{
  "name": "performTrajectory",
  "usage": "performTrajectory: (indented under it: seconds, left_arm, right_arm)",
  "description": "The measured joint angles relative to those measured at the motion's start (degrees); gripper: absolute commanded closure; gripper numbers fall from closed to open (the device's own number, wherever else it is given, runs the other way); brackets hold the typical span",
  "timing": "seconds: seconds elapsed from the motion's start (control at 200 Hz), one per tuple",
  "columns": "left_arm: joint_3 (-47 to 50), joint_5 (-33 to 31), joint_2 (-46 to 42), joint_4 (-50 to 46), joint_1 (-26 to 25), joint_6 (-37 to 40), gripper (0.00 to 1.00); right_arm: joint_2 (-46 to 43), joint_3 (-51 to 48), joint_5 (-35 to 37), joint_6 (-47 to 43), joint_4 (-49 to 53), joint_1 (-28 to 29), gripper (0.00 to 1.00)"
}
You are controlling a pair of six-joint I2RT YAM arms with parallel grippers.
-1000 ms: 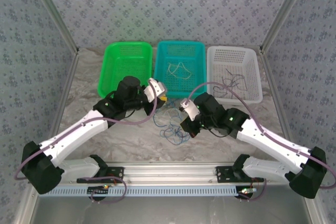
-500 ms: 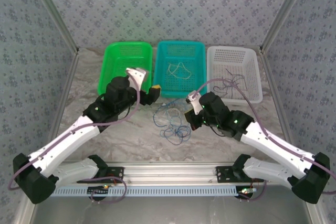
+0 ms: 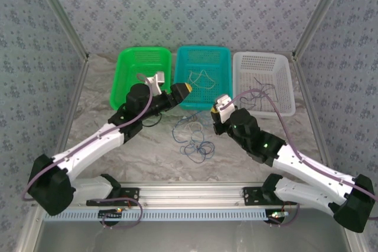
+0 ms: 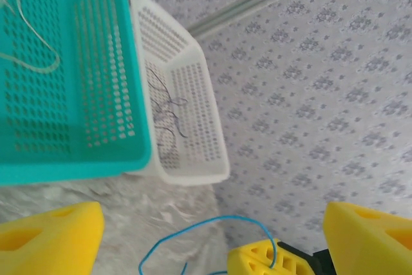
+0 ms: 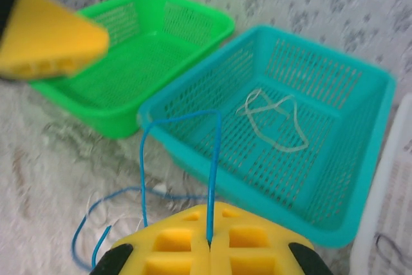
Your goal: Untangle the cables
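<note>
A tangle of thin blue and white cables (image 3: 192,138) lies on the table in front of the baskets. My right gripper (image 3: 215,117) sits at the tangle's right edge. In its wrist view the yellow pads (image 5: 209,244) are shut on a blue cable (image 5: 213,165) that arches up and falls back to the table. My left gripper (image 3: 169,85) hovers between the green and teal baskets, open, with nothing between its fingers (image 4: 46,235). The same blue loop (image 4: 212,225) shows below it in the left wrist view.
Three baskets stand in a row at the back: green (image 3: 126,63), teal (image 3: 227,63) with a white cable (image 3: 201,78) inside, and white (image 3: 284,66) with a dark cable (image 3: 263,93). Patterned walls close in the table on three sides.
My left gripper has opened and swung up and back toward the baskets, away from the tangle. The right gripper shifted back and right, still pinching the blue cable.
</note>
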State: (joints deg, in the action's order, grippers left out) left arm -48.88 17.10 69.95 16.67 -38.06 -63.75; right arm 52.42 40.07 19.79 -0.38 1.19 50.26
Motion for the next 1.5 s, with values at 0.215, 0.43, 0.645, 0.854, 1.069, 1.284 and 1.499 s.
performTrajectory:
  seconds: [0.215, 0.43, 0.645, 0.854, 1.069, 1.284, 1.499]
  left_arm:
    - [0.00, 3.96, 5.14, 9.64, -1.55, -10.99, 0.15]
    - [-0.07, 4.79, 5.92, 13.38, -1.97, -15.39, 0.15]
    - [-0.09, 4.72, 5.73, 13.11, -1.97, -15.87, 0.15]
    - [-0.07, 3.87, 2.40, 10.47, -1.38, -15.80, 0.15]
    - [-0.07, 3.06, 0.33, 9.62, -1.27, -15.63, 0.14]
    - [-0.07, 2.75, 1.95, 11.17, -2.19, -16.46, 0.14]
    - [-0.09, 2.80, 7.82, 15.50, -5.18, -19.17, 0.15]
  right_arm:
    - [2.34, -1.40, 3.89, -5.25, -9.35, 0.66, 1.00]
    - [5.70, -1.62, 7.93, -11.39, -14.45, 1.05, 1.00]
    - [8.28, -1.60, 9.90, -15.21, -18.12, -0.24, 1.00]
    - [9.51, -1.57, 10.32, -16.02, -18.67, -3.23, 1.00]
    - [10.27, -0.96, 10.27, -16.00, -18.67, -3.52, 1.00]
    - [10.45, -0.09, 10.27, -16.00, -18.99, -2.36, 1.00]
    - [12.20, 0.76, 10.49, -16.04, -20.33, -1.33, 1.00]
